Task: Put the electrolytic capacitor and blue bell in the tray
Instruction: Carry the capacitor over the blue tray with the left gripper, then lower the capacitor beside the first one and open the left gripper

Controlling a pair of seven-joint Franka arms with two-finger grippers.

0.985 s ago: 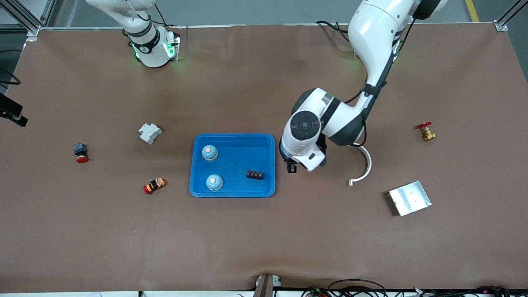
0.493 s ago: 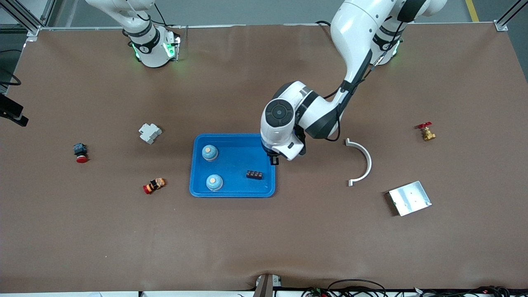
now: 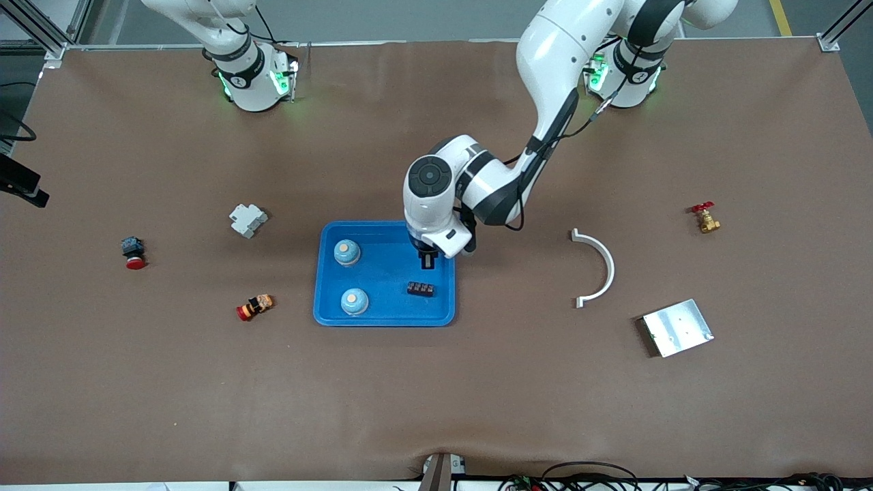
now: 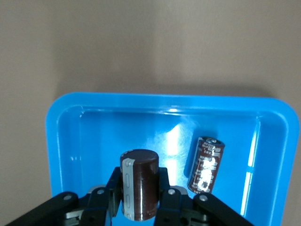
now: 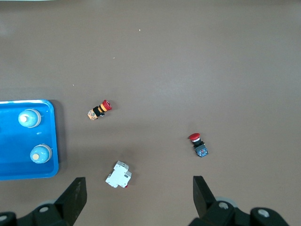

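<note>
The bright-blue tray (image 3: 385, 315) lies mid-table. Two blue bells (image 3: 346, 252) (image 3: 354, 301) stand in its half toward the right arm's end. A dark capacitor (image 3: 421, 289) lies on its side in the tray's other half; it also shows in the left wrist view (image 4: 206, 165). My left gripper (image 3: 428, 260) hangs over the tray (image 4: 164, 100) above that half, shut on a dark brown electrolytic capacitor (image 4: 139, 165) with a grey stripe, held level. My right gripper (image 5: 139, 189) is open and empty, high over the table, waiting.
A white breaker (image 3: 247, 219), a red push button (image 3: 133, 252) and a small orange-red part (image 3: 254, 306) lie toward the right arm's end. A white curved piece (image 3: 603, 264), a silver plate (image 3: 677, 327) and a brass valve (image 3: 706, 219) lie toward the left arm's end.
My left arm has swung from beside the tray, near the white curved piece, to over the tray's edge and inside it, carrying the capacitor. The right arm has not moved.
</note>
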